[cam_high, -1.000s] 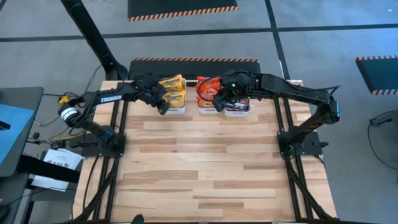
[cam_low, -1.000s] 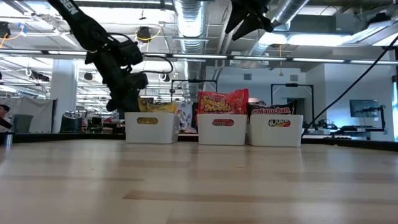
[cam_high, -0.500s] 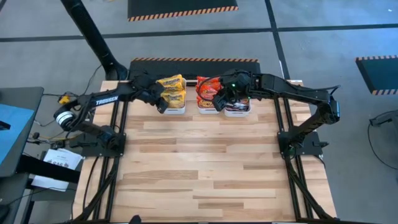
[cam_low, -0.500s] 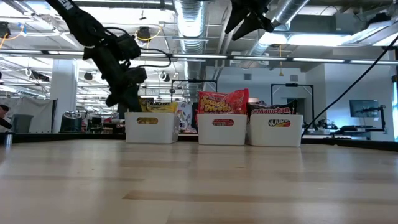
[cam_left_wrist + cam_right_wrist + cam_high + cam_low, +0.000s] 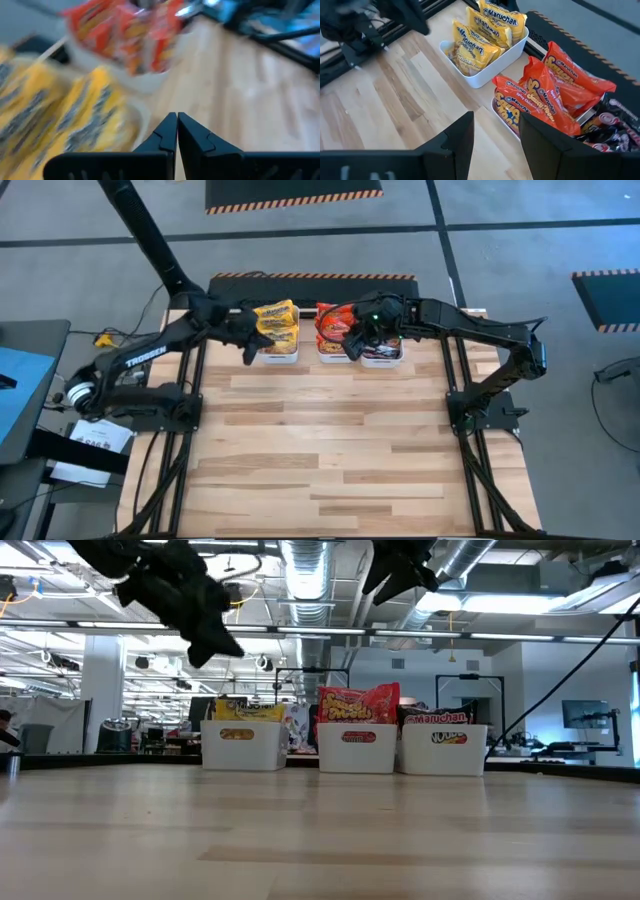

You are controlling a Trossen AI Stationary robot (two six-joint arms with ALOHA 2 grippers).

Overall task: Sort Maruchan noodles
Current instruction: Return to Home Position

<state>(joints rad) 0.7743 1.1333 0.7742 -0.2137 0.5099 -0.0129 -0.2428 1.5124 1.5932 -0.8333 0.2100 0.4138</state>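
Lighting: bright, even, from overhead; ceiling fixtures (image 5: 520, 602) glare in the low view, left arm (image 5: 170, 585) backlit to silhouette. Table (image 5: 330, 450): soft, faint shadows only. Left wrist view: smeared throughout, yellow packets (image 5: 75, 115) streaked.

Grey floor (image 5: 520, 220) — ceiling ducts (image 5: 305, 570)

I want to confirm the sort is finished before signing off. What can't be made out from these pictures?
- Dark packets: number unclear; the right wrist view cuts them off at its edge, and in the high view the right pincer hangs over them.
- Yellow packets: print unreadable in the left wrist view, blurred beyond the shut left pincer.
- Low view: the white bins' walls hide the packets' lower parts.
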